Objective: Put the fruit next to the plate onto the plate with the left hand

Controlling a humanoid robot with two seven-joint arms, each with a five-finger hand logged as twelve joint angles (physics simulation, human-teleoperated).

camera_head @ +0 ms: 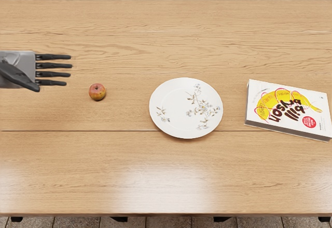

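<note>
Fingers [54,65] of my left hand [32,71] spread, empty, at the table's [166,176] left edge; apple [97,91] lies clear beyond.

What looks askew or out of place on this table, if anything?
Only the white-and-yellow paperback book at the right edge: it lies skewed to the wood grain, cover text upside down from the head view. The small red-yellow apple and the white floral plate sit apart, intact; nothing spilled. The left hand is open, far left.

Apple [97,91]: small, red-yellow, upright on wood table [166,171], well left of plate. Plate [185,107]: round, white, grey floral print, flat near table centre, nothing on it.
</note>
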